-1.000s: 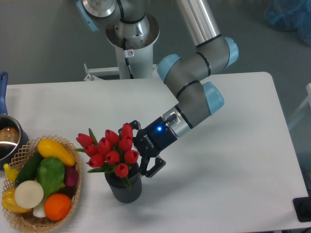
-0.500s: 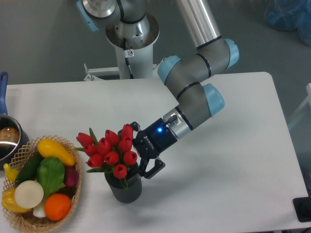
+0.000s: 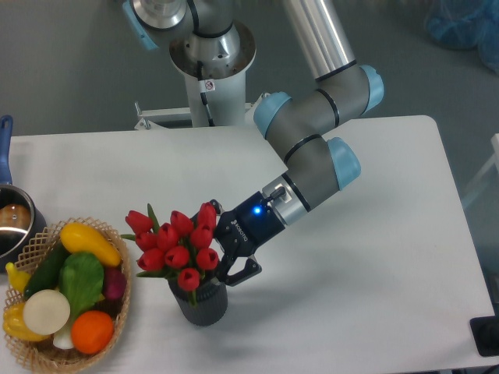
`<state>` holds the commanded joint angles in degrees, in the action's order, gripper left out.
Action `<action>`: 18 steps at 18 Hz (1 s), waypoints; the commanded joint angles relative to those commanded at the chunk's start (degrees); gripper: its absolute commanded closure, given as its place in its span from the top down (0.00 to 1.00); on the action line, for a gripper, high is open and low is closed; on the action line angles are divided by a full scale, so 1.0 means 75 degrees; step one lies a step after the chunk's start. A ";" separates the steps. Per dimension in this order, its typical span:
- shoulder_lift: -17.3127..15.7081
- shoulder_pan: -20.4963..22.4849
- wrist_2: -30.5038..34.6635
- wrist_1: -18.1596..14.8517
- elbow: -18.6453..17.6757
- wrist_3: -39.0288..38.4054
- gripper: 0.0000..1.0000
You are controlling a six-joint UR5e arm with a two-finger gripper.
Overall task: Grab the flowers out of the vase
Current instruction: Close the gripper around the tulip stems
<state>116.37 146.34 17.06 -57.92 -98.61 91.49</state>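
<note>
1. I see the flowers (image 3: 178,245) standing in the vase (image 3: 199,301), near the front of the table (image 3: 374,257).
2. My gripper (image 3: 224,253) sits against the bunch's right side, above the vase mouth.
3. I cannot tell whether its fingers clench the stems.
4. A vegetable basket (image 3: 35,354) sits left of the vase.

Single fixed camera, high in front of the table (image 3: 374,257), facing the arm's base (image 3: 209,70).

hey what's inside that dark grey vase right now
The vase holds the flowers: red tulip buds with green leaves standing above its mouth. The buds and the gripper beside them cover the mouth, so the stems inside and anything else in there stay hidden.
</note>
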 joint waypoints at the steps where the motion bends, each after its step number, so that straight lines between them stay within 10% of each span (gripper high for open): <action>1: 0.0000 0.0000 -0.0036 0.0000 0.0000 -0.0012 0.57; 9: 0.0000 0.0000 -0.0036 0.0000 0.0012 -0.0012 0.33; 18: -0.0023 0.0023 -0.0281 0.0000 -0.0023 -0.0023 0.33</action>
<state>116.19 146.51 14.95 -57.92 -98.79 91.32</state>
